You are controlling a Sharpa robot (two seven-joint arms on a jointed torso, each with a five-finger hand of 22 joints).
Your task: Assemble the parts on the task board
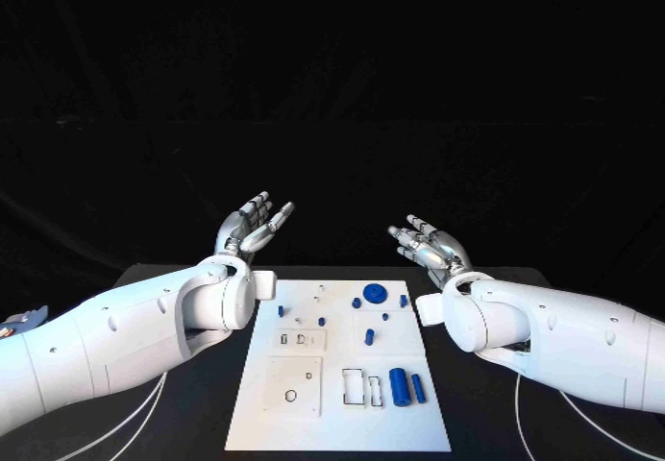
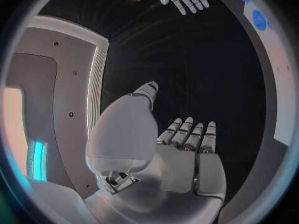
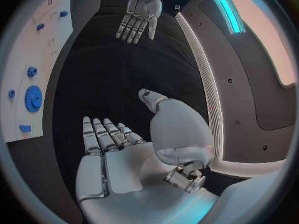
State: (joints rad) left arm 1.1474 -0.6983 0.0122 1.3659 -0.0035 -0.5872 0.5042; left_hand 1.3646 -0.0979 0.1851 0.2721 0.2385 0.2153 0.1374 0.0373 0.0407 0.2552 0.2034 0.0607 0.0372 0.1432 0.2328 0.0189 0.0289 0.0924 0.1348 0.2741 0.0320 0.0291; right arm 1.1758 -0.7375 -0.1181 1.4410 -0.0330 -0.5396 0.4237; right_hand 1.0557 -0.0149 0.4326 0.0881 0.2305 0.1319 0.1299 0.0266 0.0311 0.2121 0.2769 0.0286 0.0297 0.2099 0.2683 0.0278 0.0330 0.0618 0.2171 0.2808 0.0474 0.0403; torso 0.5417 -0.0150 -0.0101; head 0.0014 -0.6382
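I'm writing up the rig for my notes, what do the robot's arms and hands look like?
Two smooth white arms with rounded shells and small dark dots. Thin white cables trail beneath them on the table. The left hand and the right hand are silver metal with slim segmented fingers.

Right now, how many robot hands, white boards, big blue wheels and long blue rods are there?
Robot hands: 2
Board: 1
Big wheel: 1
Long rods: 2
Total: 6
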